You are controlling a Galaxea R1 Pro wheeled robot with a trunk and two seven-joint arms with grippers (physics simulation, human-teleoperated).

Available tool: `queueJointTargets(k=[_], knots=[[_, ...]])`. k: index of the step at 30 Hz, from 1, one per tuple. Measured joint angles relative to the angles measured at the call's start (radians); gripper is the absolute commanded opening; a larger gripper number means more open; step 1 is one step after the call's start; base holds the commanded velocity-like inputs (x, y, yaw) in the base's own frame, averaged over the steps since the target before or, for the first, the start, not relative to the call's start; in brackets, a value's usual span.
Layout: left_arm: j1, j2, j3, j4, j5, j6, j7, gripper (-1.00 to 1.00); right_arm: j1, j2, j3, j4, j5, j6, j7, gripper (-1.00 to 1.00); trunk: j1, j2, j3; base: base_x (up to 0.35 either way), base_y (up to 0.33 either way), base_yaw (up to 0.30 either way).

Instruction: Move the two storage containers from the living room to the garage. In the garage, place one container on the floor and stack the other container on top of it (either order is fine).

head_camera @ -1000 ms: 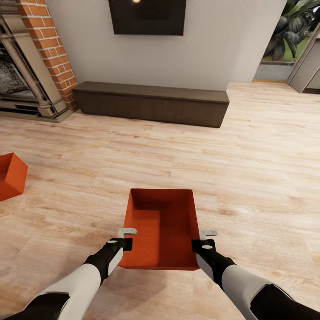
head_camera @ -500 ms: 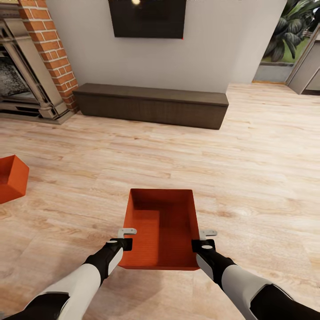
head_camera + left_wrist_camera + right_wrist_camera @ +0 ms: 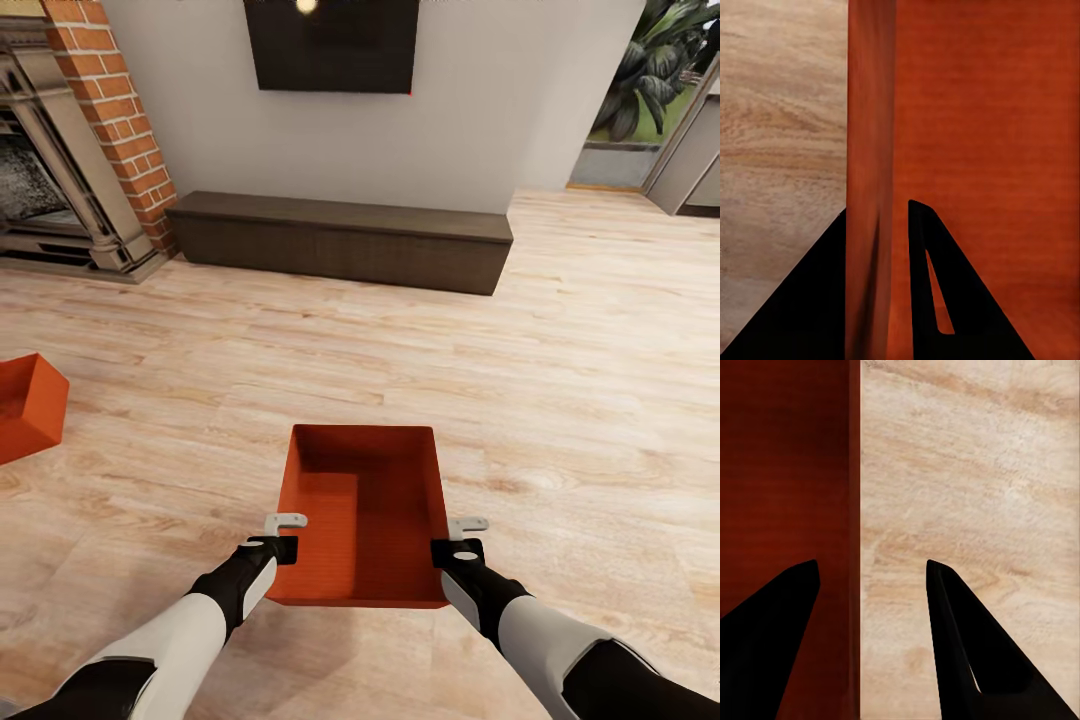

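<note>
One orange-red storage container (image 3: 365, 510) hangs just above the light wood plank floor (image 3: 560, 400) of the living room, straight ahead of me. My left gripper (image 3: 285, 535) is shut on its left wall and my right gripper (image 3: 458, 537) on its right wall. In the left wrist view the dark fingers (image 3: 945, 300) pinch the container wall (image 3: 870, 112). In the right wrist view the fingers (image 3: 967, 645) straddle the thin wall (image 3: 855, 472). The second storage container (image 3: 25, 405) stands on the floor at the left edge, partly cut off.
A low dark wooden bench (image 3: 340, 238) runs along the far wall under a black TV (image 3: 330, 45). The brick fireplace (image 3: 60, 150) is at the far left. A doorway with plants behind it (image 3: 650, 90) opens at the far right.
The whole room has slid slightly down and right in the head view, so the camera has moved. The held container keeps its place between both grippers.
</note>
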Motion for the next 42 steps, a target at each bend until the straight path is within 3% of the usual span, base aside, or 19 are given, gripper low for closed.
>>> queueJointTargets(k=[42], knots=[[0.000,0.003,-0.006,-0.001,0.005,-0.001,-0.001,-1.00,0.000,0.001,0.013,-0.003,-0.016,-0.001,-0.007,-1.00,-0.161,0.294,0.132,0.000,0.000,0.000]])
